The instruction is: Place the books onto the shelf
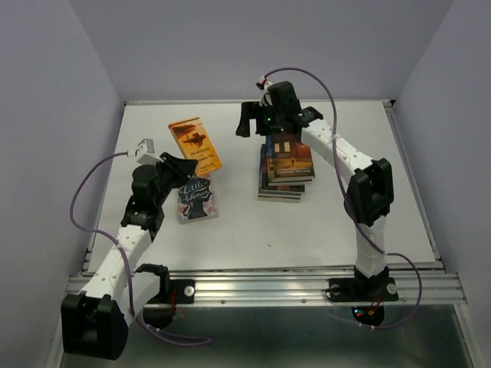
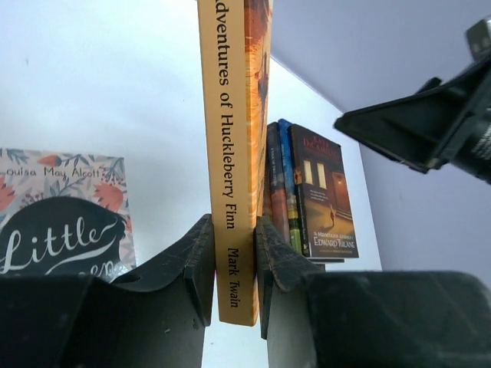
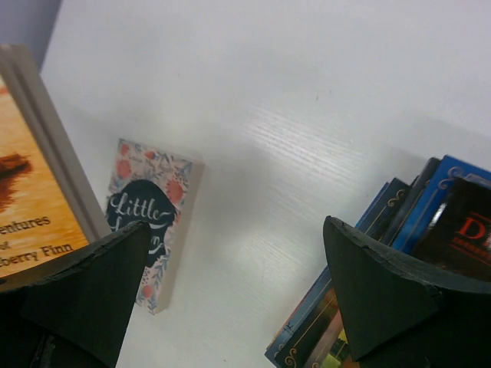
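My left gripper (image 2: pixel 234 253) is shut on the lower end of an orange book (image 2: pixel 230 115), "Adventures of Huckleberry Finn", with its spine facing the wrist camera. From above, that orange book (image 1: pixel 196 144) reaches away from the left gripper (image 1: pixel 186 167) toward the back. A floral "Little Women" book (image 1: pixel 198 199) lies flat just beside the left gripper. Several more books sit in a stack (image 1: pixel 285 165) at mid-table. My right gripper (image 1: pixel 268 126) hangs open over the stack's far end. In the right wrist view the right gripper (image 3: pixel 236 224) holds nothing, with the stack (image 3: pixel 383 253) under its right finger. The shelf is out of view.
The white table (image 1: pixel 337 222) is bounded by grey walls at the left, back and right. A metal rail (image 1: pixel 268 285) carrying both arm bases runs along the near edge. A purple cable (image 1: pixel 80 199) loops out to the left of the left arm.
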`<state>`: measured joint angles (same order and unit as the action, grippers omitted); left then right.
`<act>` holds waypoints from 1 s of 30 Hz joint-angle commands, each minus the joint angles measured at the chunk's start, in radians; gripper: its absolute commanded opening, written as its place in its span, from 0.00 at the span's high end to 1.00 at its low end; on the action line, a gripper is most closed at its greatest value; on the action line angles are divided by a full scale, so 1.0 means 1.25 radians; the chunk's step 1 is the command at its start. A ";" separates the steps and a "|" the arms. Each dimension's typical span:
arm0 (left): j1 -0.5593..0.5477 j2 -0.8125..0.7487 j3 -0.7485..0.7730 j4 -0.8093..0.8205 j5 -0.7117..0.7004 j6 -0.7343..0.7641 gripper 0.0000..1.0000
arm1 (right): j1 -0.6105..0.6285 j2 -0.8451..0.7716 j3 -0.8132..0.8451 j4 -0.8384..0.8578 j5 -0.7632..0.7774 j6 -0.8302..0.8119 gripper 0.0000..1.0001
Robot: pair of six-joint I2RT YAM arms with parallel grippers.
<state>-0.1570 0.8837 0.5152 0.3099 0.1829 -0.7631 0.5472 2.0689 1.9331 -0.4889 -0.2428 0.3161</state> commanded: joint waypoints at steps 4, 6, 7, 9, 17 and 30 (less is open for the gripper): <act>-0.025 0.053 0.149 0.044 0.061 0.100 1.00 | -0.111 -0.132 0.000 0.035 -0.016 0.055 0.00; -0.061 0.091 0.193 0.048 0.073 0.115 1.00 | -0.155 -0.166 -0.036 0.036 0.021 0.077 0.00; -0.076 0.107 0.209 0.048 0.077 0.120 1.00 | -0.180 -0.178 -0.083 0.035 0.038 0.086 0.00; -0.114 0.157 0.250 0.075 0.112 0.127 1.00 | -0.258 -0.200 -0.139 0.034 0.082 0.091 0.00; -0.208 0.324 0.390 0.148 0.225 0.121 1.00 | -0.395 -0.238 -0.378 0.019 0.257 0.027 0.00; -0.288 0.553 0.523 0.218 0.309 0.028 1.00 | -0.385 -0.168 -0.453 0.047 0.096 -0.042 0.00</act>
<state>-0.5060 1.5799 1.0855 0.4320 0.5133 -0.6903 0.0593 1.8542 1.3895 -0.4709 -0.0959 0.2886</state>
